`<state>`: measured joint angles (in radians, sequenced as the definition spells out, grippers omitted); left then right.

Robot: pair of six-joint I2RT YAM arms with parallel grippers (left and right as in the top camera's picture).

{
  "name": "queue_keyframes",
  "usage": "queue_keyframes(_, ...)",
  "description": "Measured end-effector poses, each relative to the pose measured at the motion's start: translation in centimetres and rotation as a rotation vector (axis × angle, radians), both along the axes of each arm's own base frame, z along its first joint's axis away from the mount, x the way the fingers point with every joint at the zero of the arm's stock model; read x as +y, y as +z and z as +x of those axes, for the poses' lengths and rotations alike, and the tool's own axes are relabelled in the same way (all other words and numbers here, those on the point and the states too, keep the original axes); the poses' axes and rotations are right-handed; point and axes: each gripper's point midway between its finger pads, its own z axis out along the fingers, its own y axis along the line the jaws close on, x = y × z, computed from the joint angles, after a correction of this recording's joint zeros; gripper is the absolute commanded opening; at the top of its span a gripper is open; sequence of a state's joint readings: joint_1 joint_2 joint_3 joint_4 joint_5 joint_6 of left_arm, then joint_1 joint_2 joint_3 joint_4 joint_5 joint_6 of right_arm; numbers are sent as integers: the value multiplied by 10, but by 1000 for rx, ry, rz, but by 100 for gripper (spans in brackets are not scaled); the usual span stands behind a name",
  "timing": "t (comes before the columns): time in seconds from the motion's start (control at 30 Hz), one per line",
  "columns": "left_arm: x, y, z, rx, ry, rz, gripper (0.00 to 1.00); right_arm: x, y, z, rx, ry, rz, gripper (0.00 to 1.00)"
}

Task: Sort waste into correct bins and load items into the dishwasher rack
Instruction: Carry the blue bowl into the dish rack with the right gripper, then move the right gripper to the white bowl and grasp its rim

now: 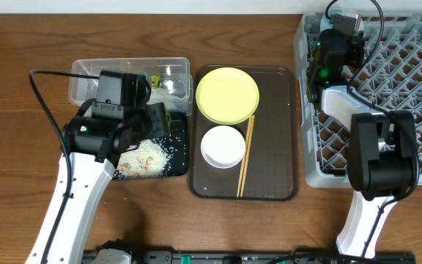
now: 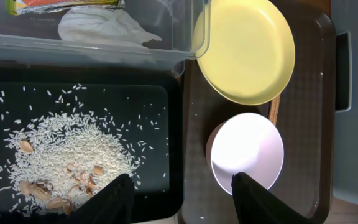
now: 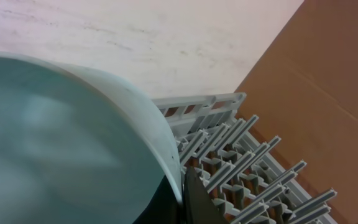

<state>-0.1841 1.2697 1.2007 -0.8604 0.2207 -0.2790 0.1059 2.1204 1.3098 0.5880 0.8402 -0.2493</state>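
On the wooden worktop (image 1: 20,44), the clear plastic tub (image 2: 104,53) lies ahead of the left fingers (image 2: 114,200). It holds a crumpled white tissue (image 2: 104,28) and a green-yellow snack wrapper (image 2: 61,5), which the top edge of the wrist view cuts off. In the overhead view the arm covers much of the tub.

The left fingers are spread apart with nothing between them. One tip hangs over the black tray (image 2: 73,93) and the other over the near rim of the white bowl (image 2: 247,149). On the tray, beside the tray-side tip, is a heap of rice scraps (image 2: 67,149) with some beige bits mixed in and loose grains scattered around it.

Right of these fingers, the brown serving tray (image 1: 277,132) carries the yellow plate (image 1: 227,95), with the white bowl just in front of it. The chopsticks (image 1: 245,158) lie along the bowl's right side, and their far ends reach the plate's rim.

Further right, the grey dishwasher rack (image 1: 416,59) runs off the frame edge. The right arm reaches over its far left corner.

In the right wrist view the light blue bowl (image 3: 55,143) fills the left half, with its rim pinched by the right fingers (image 3: 199,199). Both dark tips show there. Rack pegs stand just beyond the bowl. In the overhead view the bowl is partly hidden under the arm.
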Motion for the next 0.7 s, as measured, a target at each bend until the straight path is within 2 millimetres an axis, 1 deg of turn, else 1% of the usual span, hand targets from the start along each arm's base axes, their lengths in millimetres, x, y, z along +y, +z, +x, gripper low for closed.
queue_keyframes(0.17, 0, 0, -1, 4, 0, 1, 55, 1, 1, 0, -3, 1, 0, 1)
queue_keyframes(0.23, 0, 0, -1, 4, 0, 0, 55, 2, -5, -1, 31, 6, -3, 1)
queue_keyframes(0.3, 0, 0, -1, 4, 0, 0, 55, 10, -16, -2, 94, 22, -7, 1)
queue_keyframes(0.4, 0, -1, -1, 4, 0, 0, 54, 23, -32, -13, 215, 11, -37, 1)
queue_keyframes(0.57, 0, -1, -1, 4, 0, 0, 55, 40, -45, -30, 328, 1, -65, 1)
queue_keyframes(0.6, 0, -1, -1, 4, 0, 0, 55, 41, -46, -34, 341, -4, -57, 4)
queue_keyframes(0.63, 0, 0, -1, 4, 0, 0, 55, 43, -47, -38, 356, -1, -43, 11)
queue_keyframes(0.67, 0, -1, -1, 5, 0, 0, 55, 45, -48, -40, 367, 4, -35, 16)
queue_keyframes(0.7, 0, -1, -1, 5, 0, 1, 55, 52, -51, -46, 409, 35, -9, 19)
